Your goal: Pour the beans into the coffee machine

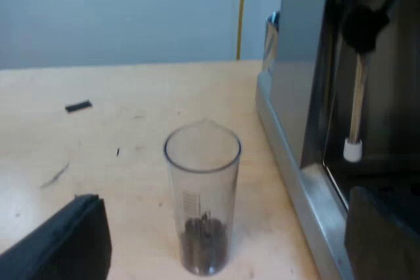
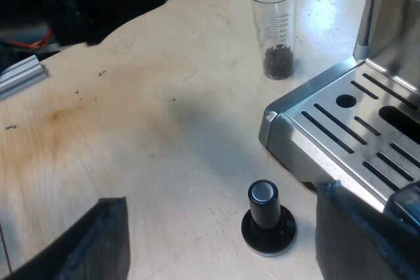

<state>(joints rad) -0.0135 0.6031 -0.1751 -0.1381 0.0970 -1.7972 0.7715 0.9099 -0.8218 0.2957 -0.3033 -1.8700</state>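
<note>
A clear measuring glass (image 1: 202,208) stands upright on the wooden table beside the espresso machine (image 1: 295,63), with a small heap of dark beans (image 1: 205,244) at its bottom. My left gripper (image 1: 223,250) is open, low over the table; the glass stands just ahead of the gap between its fingers, untouched. In the right wrist view the same glass (image 2: 275,27) stands farther off, near the corner of the machine's slotted drip tray (image 2: 348,129). My right gripper (image 2: 223,254) is open above the table, and a tamper with a black knob (image 2: 266,218) stands close between its fingers.
The machine's steam wand (image 1: 357,109) hangs over the drip tray under a black knob (image 1: 364,24). A small black piece (image 1: 79,105) lies on the table beyond the glass. The table's edge (image 2: 131,21) runs past dark equipment and an aluminium rail (image 2: 23,73).
</note>
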